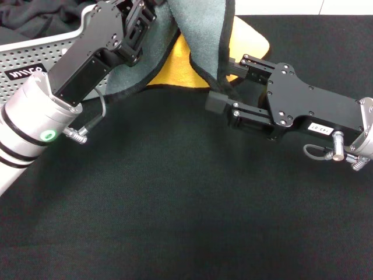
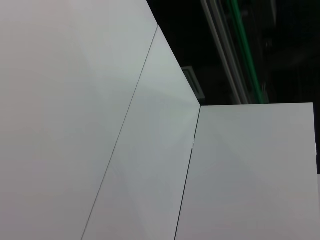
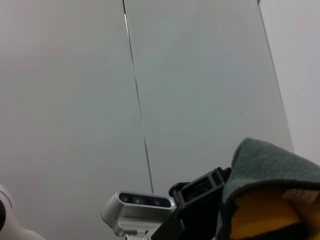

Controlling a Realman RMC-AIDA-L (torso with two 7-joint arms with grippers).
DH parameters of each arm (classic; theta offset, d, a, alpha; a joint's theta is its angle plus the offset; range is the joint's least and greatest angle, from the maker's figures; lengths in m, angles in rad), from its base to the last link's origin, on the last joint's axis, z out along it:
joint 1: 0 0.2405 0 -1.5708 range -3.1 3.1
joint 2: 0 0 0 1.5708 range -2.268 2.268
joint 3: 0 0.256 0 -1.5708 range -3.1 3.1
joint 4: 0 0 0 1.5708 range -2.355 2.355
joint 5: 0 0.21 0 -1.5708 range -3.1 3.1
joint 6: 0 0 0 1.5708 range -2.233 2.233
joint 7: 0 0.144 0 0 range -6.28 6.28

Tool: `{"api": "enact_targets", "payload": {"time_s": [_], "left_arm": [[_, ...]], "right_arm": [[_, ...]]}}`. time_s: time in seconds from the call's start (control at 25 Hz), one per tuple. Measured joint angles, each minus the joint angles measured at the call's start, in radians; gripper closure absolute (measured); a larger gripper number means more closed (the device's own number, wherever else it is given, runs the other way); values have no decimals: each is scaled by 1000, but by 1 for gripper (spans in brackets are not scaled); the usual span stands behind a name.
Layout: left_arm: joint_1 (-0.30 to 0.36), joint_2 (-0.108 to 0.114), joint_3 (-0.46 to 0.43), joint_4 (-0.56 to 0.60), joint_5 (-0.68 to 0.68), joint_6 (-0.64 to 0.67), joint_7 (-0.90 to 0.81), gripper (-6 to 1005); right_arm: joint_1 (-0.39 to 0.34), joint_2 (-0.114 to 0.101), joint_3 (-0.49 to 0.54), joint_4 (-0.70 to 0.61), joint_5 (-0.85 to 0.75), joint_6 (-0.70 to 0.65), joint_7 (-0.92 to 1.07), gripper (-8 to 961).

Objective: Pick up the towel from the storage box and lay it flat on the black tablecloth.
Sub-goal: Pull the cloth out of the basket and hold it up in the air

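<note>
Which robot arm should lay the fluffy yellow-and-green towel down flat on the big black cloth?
Probably both together, led by the right. The right gripper is closing on the plush yellow and grey-green towel by its black edging, low over the black tablecloth. The left gripper holds the towel higher up, nearer the grey perforated storage box.

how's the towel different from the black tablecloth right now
The plush towel, yellow on one side and grey-green on the other, hangs draped and folded between the left gripper and right gripper; the large black textured tablecloth lies flat. The towel is two-coloured with black edging, the tablecloth one plain black. The towel is far smaller than the tablecloth. Both are fabric.
</note>
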Motion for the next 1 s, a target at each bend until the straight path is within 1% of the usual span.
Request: {"api": "enact_targets", "payload": {"time_s": [0.16, 0.6, 0.8, 1.0], "left_arm": [[0, 0, 0, -4, -1, -1, 8, 989], [-2, 0, 2, -5, -13, -2, 13, 988], [-1, 0, 6, -5, -23, -2, 13, 987], [-3, 0, 6, -5, -24, -2, 13, 988]], "right_arm": [[-1, 0, 4, 0, 0, -9, 0, 373], [-4, 0, 1, 0, 12, -27, 0, 604], [-3, 0, -2, 0, 17, -40, 0, 673], [-2, 0, -3, 0, 17, -41, -3, 677]]}}
